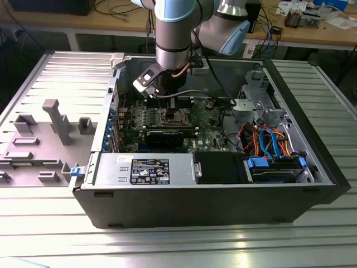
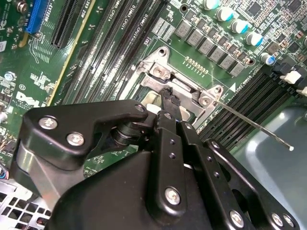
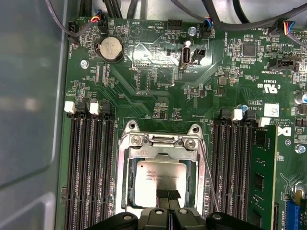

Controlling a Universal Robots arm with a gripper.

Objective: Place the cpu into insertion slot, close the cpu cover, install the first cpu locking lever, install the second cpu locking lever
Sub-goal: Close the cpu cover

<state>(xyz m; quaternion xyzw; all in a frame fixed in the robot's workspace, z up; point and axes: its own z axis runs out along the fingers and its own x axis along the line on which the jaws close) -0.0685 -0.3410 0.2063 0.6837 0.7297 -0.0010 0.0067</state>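
I rest the black gripper (image 3: 168, 195), fingertips together and empty, at an edge of the small flat square silvery-grey cpu (image 3: 160, 175), seated within the window of the thin silvery metal cpu cover (image 3: 163, 148); light, stiff, fragile, I judge, best taken by its rim.
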